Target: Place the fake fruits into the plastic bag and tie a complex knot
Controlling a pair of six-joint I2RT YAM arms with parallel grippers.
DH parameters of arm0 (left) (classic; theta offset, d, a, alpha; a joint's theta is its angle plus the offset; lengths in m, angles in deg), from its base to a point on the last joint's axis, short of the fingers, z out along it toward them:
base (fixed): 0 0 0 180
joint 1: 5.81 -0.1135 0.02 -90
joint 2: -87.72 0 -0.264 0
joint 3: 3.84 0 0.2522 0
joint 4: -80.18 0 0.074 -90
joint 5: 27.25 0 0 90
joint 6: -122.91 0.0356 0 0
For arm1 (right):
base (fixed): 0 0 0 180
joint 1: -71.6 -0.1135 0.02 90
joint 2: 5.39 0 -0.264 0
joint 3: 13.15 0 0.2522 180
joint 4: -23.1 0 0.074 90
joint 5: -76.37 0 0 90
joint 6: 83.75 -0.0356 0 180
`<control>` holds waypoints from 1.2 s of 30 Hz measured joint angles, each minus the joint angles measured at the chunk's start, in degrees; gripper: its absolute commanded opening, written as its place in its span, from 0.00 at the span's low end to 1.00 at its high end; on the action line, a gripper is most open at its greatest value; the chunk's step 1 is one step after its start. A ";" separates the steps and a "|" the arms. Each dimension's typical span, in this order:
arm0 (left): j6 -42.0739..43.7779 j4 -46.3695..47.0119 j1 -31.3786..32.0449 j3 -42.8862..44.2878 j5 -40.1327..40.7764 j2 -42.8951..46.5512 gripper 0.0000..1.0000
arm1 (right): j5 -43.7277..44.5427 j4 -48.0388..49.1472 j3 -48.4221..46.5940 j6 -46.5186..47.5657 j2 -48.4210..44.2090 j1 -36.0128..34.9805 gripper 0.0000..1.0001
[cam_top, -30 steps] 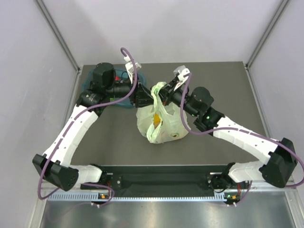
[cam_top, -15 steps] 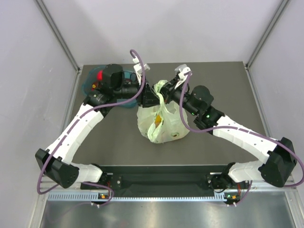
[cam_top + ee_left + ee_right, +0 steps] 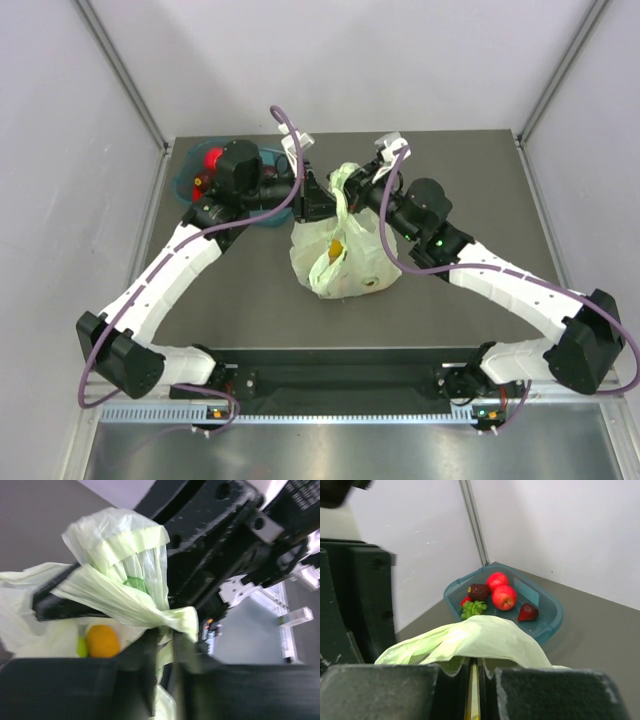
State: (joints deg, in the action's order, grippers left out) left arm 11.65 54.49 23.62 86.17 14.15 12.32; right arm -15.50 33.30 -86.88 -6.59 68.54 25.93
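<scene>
Both handles of the plastic bag [image 3: 345,260], at frame centre, are now engaged. The right fingers [image 3: 380,690] stay clenched on one. The left fingers [image 3: 75,690] have narrowed around the other, grip unconfirmed, so knotting can likely begin.

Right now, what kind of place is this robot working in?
Probably a robot lab test booth: plain walls with metal posts, a grey table carrying two bolted arms, and fake fruits in a tray.
</scene>
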 measured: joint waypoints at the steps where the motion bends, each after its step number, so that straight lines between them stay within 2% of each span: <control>1: -0.70 0.72 0.22 -0.44 -0.26 0.22 0.00 | 0.44 0.04 0.07 0.00 0.00 0.15 0.00; 5: -1.27 1.42 0.52 -0.76 0.33 0.50 0.00 | 1.68 -0.11 0.35 -0.31 0.00 0.24 0.00; 8: -0.09 -1.36 0.85 -0.17 3.06 0.50 0.00 | 2.91 -2.25 0.35 -0.63 -0.07 0.28 0.00; 15: 6.16 -15.39 -0.15 6.54 20.17 -1.70 0.00 | 4.44 -12.87 0.44 -2.82 -3.61 0.44 0.00; 23: 9.38 -26.49 -0.46 11.72 32.30 -3.65 0.00 | 4.79 -21.81 0.39 -3.91 -6.75 1.77 0.00; 30: 9.79 -30.80 -3.80 12.98 40.81 -5.09 0.00 | 4.72 -24.26 3.26 -5.73 -8.92 3.78 0.00; 36: 8.79 -30.97 -6.29 9.66 44.28 -5.60 0.00 | 9.01 -26.86 7.82 -9.64 -10.32 9.40 0.00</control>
State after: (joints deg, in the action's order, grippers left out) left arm 20.44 23.52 17.32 95.83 58.43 6.73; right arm -6.49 6.44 -79.05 -16.23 58.23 35.32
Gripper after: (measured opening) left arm 0.010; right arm 0.009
